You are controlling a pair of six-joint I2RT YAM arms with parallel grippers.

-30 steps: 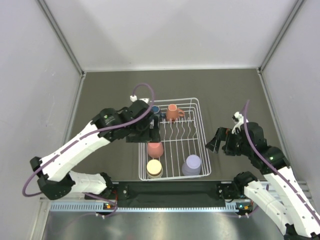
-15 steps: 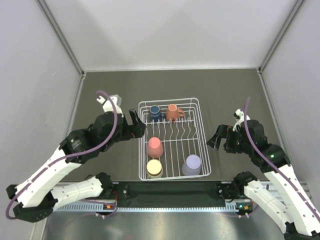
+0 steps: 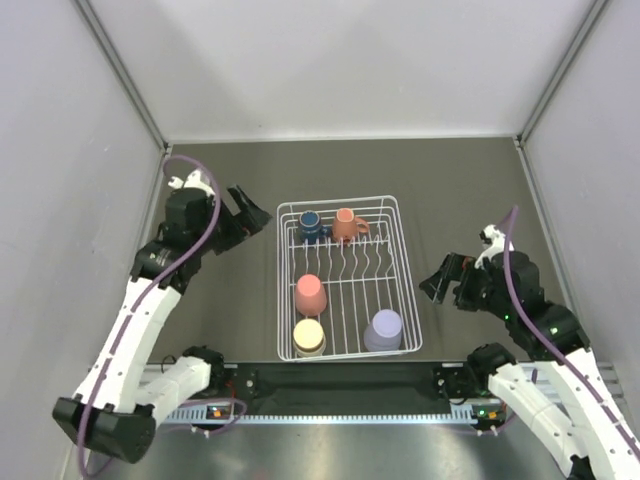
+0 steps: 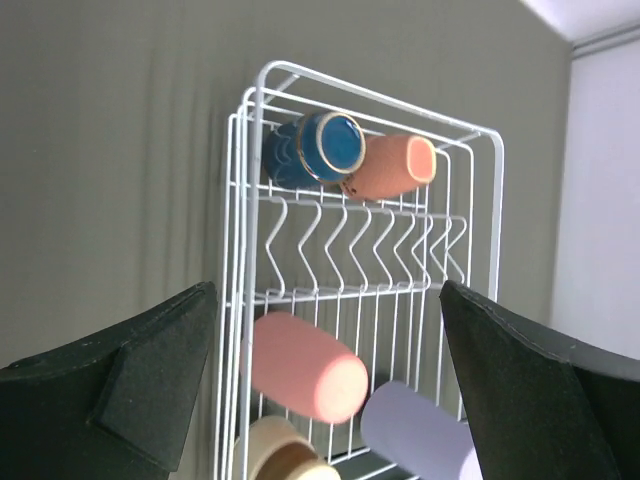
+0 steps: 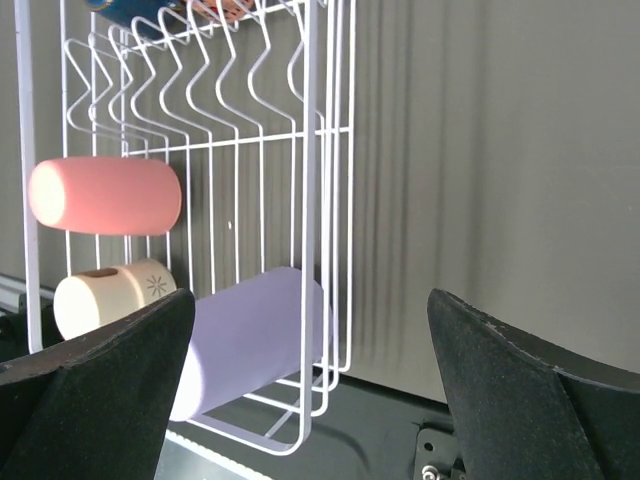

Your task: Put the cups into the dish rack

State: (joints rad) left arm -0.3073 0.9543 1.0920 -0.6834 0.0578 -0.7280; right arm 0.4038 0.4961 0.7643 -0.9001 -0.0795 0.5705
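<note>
The white wire dish rack (image 3: pixel 405 290) stands mid-table and holds all five cups. The dark blue mug (image 3: pixel 310 223) and terracotta mug (image 3: pixel 347 225) are at its far end. The pink tumbler (image 3: pixel 310 294) is in the middle. The cream-based cup (image 3: pixel 309 336) and lavender tumbler (image 3: pixel 384 329) are at the near end. My left gripper (image 3: pixel 247 213) is open and empty, left of the rack's far corner. My right gripper (image 3: pixel 437 281) is open and empty, right of the rack. The left wrist view shows the rack (image 4: pixel 236 250) between my open fingers. The right wrist view shows the lavender tumbler (image 5: pixel 250 335).
Grey walls enclose the dark table on three sides. Bare tabletop (image 3: pixel 460 190) lies behind and to both sides of the rack. The arm bases and a black rail (image 3: pixel 340 380) run along the near edge.
My left arm has pulled back from over the rack's far left corner and swung out to the left, empty. My right gripper has stayed beside the rack.
</note>
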